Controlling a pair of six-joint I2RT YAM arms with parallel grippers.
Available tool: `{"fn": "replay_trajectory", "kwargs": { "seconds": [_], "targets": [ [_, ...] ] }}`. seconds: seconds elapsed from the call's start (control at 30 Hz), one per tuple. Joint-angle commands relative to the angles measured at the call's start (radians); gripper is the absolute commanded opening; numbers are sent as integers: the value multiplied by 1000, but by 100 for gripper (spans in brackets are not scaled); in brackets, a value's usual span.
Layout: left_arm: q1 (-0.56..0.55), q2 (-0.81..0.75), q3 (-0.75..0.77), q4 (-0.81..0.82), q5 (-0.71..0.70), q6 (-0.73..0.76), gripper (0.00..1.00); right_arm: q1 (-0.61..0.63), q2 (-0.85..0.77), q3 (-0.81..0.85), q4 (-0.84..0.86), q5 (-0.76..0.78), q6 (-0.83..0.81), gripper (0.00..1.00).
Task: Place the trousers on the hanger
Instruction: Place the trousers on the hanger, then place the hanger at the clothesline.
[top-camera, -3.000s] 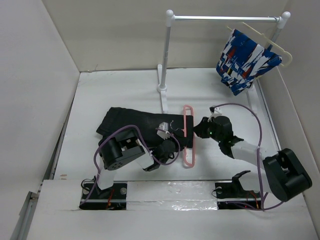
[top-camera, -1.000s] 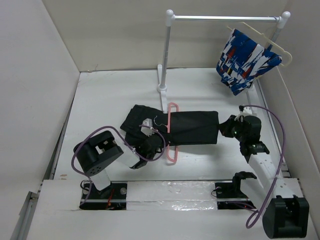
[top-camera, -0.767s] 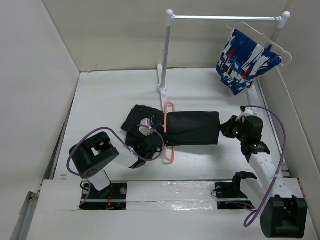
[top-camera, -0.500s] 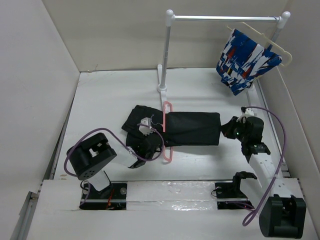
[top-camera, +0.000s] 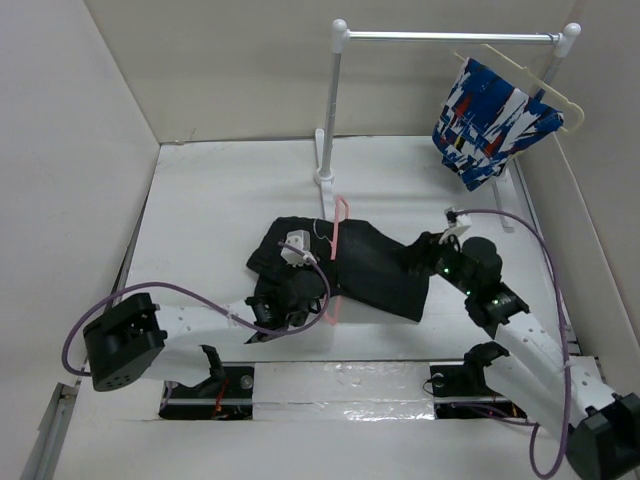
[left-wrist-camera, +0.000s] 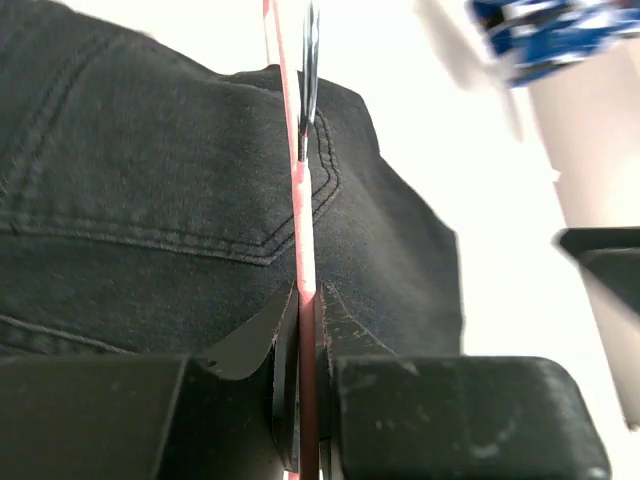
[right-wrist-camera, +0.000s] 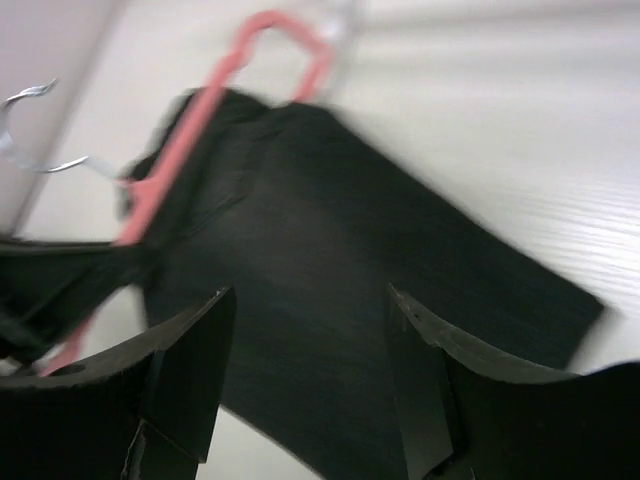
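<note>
1 view — wrist — shows left gripper pinching hanger.

I count one pair of black trousers, one pink hanger, one cream hanger, one blue-white-red patterned garment, one white clothes rail and two robot arms: left arm, right arm.

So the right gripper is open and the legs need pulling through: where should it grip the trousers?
Probably the trousers at their leg end, right of the hanger, from above and the right: it lies flat and free below the right gripper.
</note>
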Motion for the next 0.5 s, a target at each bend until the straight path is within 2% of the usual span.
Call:
{"fn": "replay_trajectory", "kwargs": {
  "seconds": [0.0,0.07,0.2,0.33,0.47],
  "targets": [
    [-38,-93,86,16,-60,100,0,220,28,34,230,137,206,63],
    [-65,-128,60,46,-59,128,0,342,69,40,325,208,257,59],
    [-66,-172,12,63,-56,135,0,430,248,102,409,260,339,57],
    [-76,-200,-11,76,-45,146,0,487,324,91,575,245,387,57],
    [-86,-218,-3,63,-42,162,0,517,373,83,604,271,412,53]
  ]
}}
